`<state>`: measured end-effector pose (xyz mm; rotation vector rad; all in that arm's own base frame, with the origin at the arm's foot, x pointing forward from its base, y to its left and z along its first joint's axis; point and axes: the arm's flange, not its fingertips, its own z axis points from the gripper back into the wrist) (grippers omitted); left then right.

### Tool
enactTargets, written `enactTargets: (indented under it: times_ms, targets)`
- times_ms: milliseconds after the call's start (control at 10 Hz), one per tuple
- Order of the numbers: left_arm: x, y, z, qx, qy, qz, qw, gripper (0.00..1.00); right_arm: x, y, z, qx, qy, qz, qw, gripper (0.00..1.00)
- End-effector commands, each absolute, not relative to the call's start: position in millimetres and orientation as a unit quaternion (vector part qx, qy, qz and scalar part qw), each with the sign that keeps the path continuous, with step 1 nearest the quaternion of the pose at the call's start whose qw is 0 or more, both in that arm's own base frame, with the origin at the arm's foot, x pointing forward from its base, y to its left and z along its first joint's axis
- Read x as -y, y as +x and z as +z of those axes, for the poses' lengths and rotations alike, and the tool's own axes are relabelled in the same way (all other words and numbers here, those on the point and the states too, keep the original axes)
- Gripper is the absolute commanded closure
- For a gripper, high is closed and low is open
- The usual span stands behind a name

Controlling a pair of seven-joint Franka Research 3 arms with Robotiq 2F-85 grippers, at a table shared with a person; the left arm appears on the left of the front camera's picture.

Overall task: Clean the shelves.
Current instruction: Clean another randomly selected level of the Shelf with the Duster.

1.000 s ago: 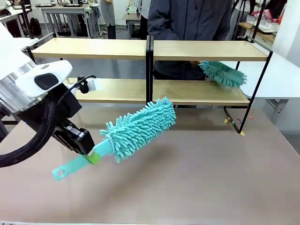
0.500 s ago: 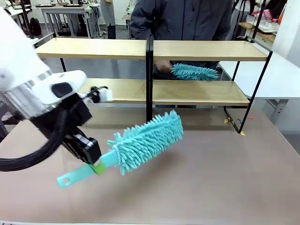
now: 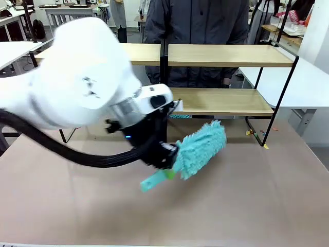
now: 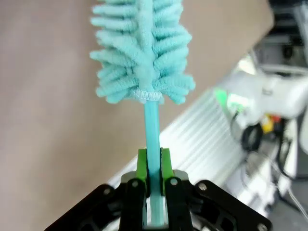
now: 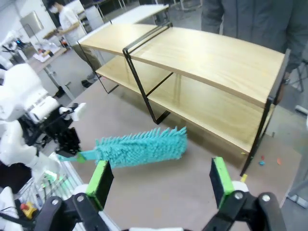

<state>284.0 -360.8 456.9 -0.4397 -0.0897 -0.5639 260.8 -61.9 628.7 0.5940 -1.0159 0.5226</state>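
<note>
Bare brown bench (image 3: 247, 200) fills the lower frame. Light-wood, black-framed shelves (image 3: 226, 55) span the top. Left fingers (image 4: 153, 166) clamp a teal duster (image 3: 200, 148) mid-frame; right fingers (image 5: 160, 180) spread wide, empty.

Left arm reaches in from the robot's left, across past the middle of the front view, its white wrist bulking large and close to the camera, black cable looping back to the left edge. Left pincer (image 3: 165, 163) points down and to the right, low over the table (image 3: 247, 206). In the left wrist view its green pads (image 4: 142, 166) are pressed flat against both sides of the thin handle of a teal duster (image 4: 142, 57), clamped tight. Right pincer (image 5: 161, 180) is raised above the table, jaws spread wide apart, nothing between the pads.
</note>
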Motion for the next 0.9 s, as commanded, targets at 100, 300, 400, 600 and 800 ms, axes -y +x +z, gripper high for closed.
enactTargets:
  times_ms: [100,300,400,600,800]
  targets:
    - [429.3,309.5,431.4,0.055,-0.161,-0.249,0.953,0.87,61.5,261.2,628.2,0.473,0.278,0.244,0.800,0.00]
    - [457.5,331.8,423.7,0.071,-0.159,-0.220,0.960,0.87,61.5,261.2,628.2,0.473,0.278,0.244,0.800,0.00]
    - [471.1,346.6,422.3,0.098,-0.167,-0.192,0.962,0.87,61.5,261.2,628.2,0.473,0.278,0.244,0.800,0.00]
    - [494.9,366.2,414.0,0.098,-0.167,-0.191,0.962,0.87,61.5,261.2,628.2,0.473,0.278,0.244,0.800,0.00]
    - [527.9,380.4,402.6,0.085,-0.141,-0.191,0.968,0.87,61.5,261.2,628.2,0.473,0.278,0.244,0.800,0.00]
